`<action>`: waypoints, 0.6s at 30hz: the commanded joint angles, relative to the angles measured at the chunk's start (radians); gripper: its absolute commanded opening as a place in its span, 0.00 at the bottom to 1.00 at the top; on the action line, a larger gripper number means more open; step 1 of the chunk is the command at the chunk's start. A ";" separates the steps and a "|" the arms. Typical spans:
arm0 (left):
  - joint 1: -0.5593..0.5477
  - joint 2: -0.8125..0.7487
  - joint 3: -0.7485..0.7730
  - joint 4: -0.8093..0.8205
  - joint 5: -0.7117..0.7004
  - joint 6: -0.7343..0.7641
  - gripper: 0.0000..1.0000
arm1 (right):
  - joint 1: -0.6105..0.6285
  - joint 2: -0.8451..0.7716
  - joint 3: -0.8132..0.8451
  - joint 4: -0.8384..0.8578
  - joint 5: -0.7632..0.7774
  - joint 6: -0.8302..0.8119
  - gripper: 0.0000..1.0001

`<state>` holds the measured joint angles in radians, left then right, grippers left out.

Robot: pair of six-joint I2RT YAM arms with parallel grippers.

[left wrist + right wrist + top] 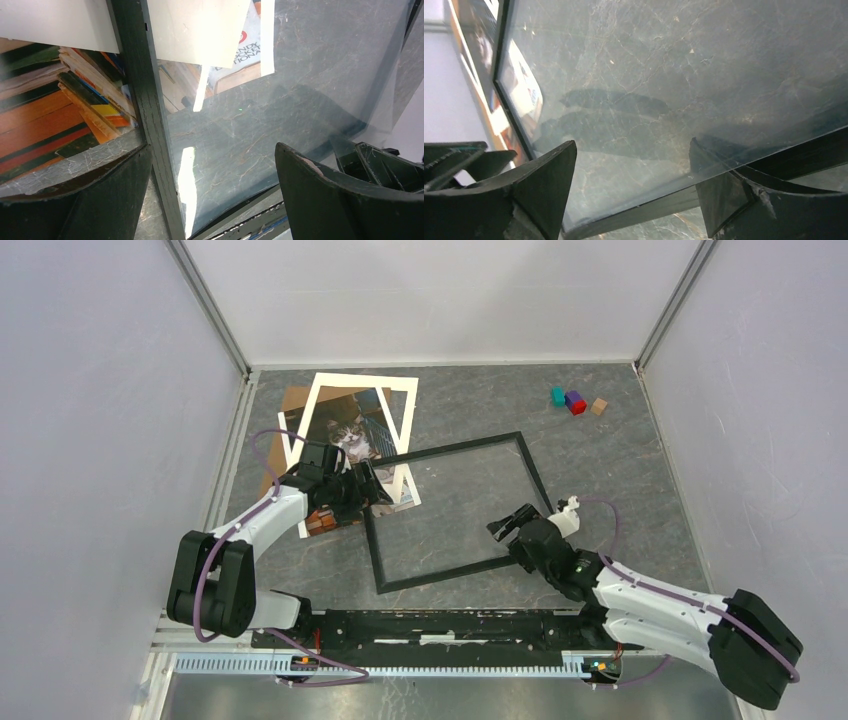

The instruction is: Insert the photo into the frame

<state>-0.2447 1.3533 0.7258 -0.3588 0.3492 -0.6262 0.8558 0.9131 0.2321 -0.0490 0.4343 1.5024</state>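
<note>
While spread wide and empty, straddled the left rail of the frame (450,447) (left gripper (212,150)) and hung over its near-right rail (right gripper (633,144)), likely to shift it off the photo (350,430), lying partly beneath that left rail.

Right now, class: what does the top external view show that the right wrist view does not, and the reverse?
Only top external: the small coloured blocks. Only right wrist: the clear sheet, its edge, and finger shadows on it. Both: the black frame, the photo, and both open claws.
</note>
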 commanded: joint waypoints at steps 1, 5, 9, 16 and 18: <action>-0.005 -0.025 0.006 -0.013 -0.007 0.040 0.98 | 0.004 -0.041 0.060 -0.196 -0.018 -0.208 0.92; -0.008 -0.053 0.000 -0.029 -0.010 0.064 0.98 | 0.004 -0.083 0.115 -0.321 -0.025 -0.443 0.98; -0.011 -0.084 -0.017 -0.035 -0.013 0.067 0.98 | 0.003 -0.131 0.130 -0.422 -0.062 -0.621 0.98; -0.015 -0.120 -0.020 -0.085 -0.048 0.069 0.98 | 0.003 -0.229 0.205 -0.571 -0.049 -0.791 0.97; -0.016 -0.126 -0.022 -0.097 -0.057 0.070 0.98 | 0.003 -0.234 0.258 -0.606 -0.007 -0.839 0.97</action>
<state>-0.2550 1.2667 0.7128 -0.4259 0.3294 -0.5953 0.8558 0.7082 0.3683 -0.5415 0.3622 0.8207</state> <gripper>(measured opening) 0.976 0.974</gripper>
